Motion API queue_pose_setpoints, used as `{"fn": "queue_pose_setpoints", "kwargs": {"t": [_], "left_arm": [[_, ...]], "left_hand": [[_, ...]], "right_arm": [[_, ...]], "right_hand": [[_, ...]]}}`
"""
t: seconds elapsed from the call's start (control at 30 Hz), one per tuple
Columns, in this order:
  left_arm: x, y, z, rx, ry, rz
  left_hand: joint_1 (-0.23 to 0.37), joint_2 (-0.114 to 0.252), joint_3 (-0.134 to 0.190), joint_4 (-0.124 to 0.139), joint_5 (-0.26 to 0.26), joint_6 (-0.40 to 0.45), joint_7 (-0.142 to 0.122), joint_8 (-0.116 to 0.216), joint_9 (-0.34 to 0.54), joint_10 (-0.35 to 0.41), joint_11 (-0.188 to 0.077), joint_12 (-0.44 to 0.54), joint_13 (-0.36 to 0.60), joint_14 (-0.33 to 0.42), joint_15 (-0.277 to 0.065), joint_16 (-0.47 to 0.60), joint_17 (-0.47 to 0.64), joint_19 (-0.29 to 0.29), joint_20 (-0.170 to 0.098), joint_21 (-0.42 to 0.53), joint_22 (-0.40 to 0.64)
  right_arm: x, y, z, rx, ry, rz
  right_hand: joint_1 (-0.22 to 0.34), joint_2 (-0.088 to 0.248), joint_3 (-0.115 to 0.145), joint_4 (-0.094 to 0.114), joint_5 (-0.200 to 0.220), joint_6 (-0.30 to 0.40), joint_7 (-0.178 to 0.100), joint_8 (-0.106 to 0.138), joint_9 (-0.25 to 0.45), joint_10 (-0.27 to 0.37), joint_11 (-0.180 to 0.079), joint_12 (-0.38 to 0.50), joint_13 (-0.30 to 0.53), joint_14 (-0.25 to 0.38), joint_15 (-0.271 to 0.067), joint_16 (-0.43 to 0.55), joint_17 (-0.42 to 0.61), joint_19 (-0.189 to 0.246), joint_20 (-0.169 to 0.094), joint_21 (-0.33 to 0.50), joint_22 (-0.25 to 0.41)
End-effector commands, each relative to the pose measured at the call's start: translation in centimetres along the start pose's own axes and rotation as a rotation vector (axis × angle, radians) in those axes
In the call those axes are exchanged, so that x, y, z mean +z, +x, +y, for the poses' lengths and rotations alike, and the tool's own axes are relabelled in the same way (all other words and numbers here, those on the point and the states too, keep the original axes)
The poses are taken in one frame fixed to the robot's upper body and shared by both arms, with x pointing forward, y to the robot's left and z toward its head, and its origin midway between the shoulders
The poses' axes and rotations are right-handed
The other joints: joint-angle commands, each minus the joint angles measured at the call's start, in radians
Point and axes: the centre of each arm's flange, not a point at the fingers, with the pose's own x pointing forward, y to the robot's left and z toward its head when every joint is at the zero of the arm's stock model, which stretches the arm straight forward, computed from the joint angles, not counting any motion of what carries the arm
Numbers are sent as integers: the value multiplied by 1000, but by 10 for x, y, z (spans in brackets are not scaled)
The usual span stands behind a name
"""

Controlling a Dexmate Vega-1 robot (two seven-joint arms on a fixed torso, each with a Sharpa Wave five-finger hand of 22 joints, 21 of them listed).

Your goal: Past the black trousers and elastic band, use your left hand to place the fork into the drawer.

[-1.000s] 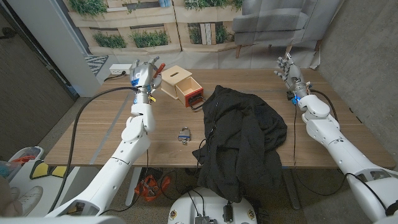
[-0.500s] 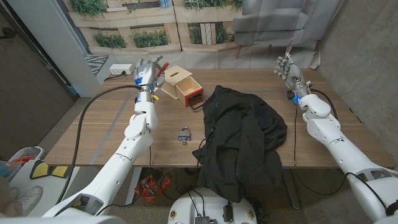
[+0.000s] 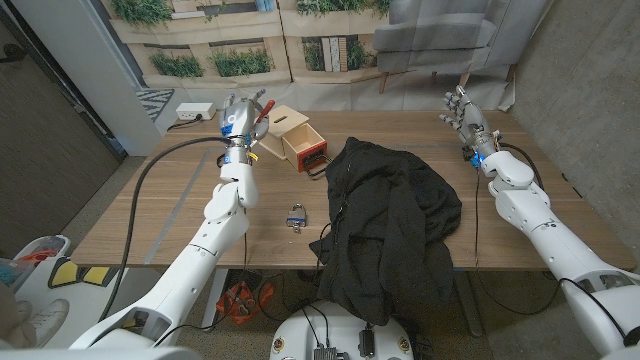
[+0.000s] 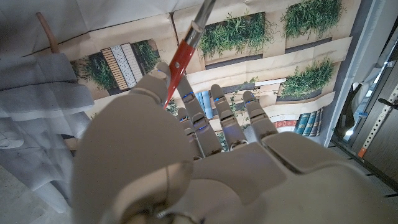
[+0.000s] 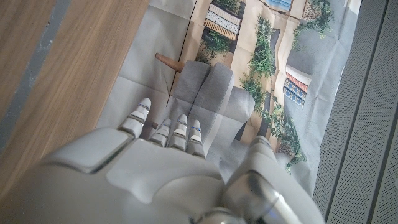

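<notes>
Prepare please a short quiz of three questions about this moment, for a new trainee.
1. True or false: the left hand holds a red-handled fork.
2. The black trousers lie: A) inside the wooden drawer box; B) on the table, partly hanging over its near edge; C) on the floor.
3. Fill in: the right hand is raised with fingers apart and holds ____.

Key: 1 true; 2 B; 3 nothing.
</notes>
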Motion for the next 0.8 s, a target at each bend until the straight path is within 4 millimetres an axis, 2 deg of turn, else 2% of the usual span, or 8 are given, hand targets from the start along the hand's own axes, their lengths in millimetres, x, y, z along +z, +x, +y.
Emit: {"fn": "queue_pose_setpoints", "kwargs": {"t": [0.03,0.8], "left_arm": [[5,4,-4,-2,-26,-6],[11,6,-10,-15,-62,-39]], "left_hand": [[7,1,-4,0,7,13,0,4,5,6,-7,7,2,10,-163,-1,2,7,-1,5,5],[7,1,-5,1,7,12,1,2,5,3,-7,11,0,10,-162,-4,5,7,0,4,5]], "right_arm": [[-1,-3,4,14,0,8],[-2,-4,10,16,1,10]], "right_hand": [[11,2,4,-7,-4,3,8,0,3,3,-4,5,1,-5,-39,-1,3,-1,0,4,2],[17,-2,5,-14,-7,7,8,1,3,4,-4,5,1,-4,-39,-1,2,-1,2,5,2]]}}
